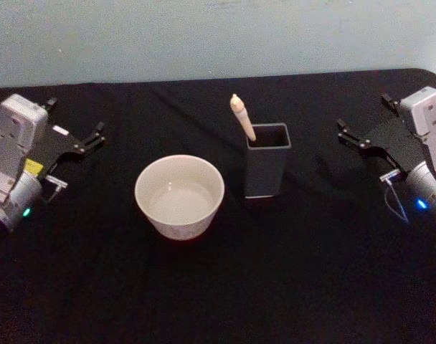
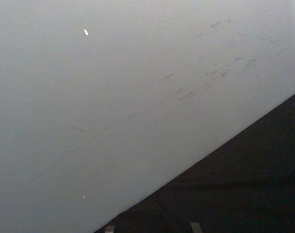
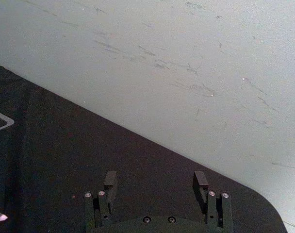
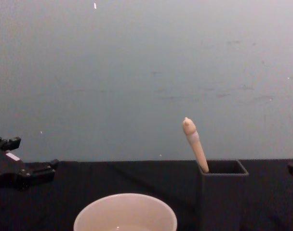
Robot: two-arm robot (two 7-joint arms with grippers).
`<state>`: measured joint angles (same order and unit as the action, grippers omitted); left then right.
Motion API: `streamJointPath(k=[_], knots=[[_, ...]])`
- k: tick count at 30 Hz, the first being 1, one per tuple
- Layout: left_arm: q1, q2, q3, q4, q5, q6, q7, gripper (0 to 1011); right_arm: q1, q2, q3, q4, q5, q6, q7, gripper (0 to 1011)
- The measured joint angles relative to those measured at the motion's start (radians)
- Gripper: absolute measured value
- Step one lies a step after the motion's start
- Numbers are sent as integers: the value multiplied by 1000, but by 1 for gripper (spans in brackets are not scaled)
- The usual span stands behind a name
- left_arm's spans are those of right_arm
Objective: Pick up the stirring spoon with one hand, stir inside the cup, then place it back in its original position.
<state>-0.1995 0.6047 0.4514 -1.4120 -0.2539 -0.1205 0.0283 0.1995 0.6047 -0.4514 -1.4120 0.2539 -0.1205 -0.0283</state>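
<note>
The stirring spoon (image 1: 242,118) stands in the dark grey square holder (image 1: 267,172), its pale beige handle (image 4: 194,143) leaning out over the holder's rim (image 4: 222,173); its shaft and bowl are hidden inside. The round cream-white cup (image 1: 179,197) sits just left of the holder, its rim low in the chest view (image 4: 125,211). My left gripper (image 1: 74,119) rests open at the table's far left (image 4: 28,155), well away from the cup. My right gripper (image 1: 365,115) rests open at the far right, fingers spread (image 3: 155,183), holding nothing.
A black cloth covers the table (image 1: 225,287). A pale grey wall (image 4: 146,72) rises behind its back edge. The table's rounded back right corner (image 3: 264,204) lies just beyond the right gripper.
</note>
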Motion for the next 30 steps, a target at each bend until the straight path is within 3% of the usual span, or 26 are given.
streamJointPath(k=[30], knots=[[0,0,0,0,0,0,0,1001,-1,-1,2,0,0,0,3,1002]])
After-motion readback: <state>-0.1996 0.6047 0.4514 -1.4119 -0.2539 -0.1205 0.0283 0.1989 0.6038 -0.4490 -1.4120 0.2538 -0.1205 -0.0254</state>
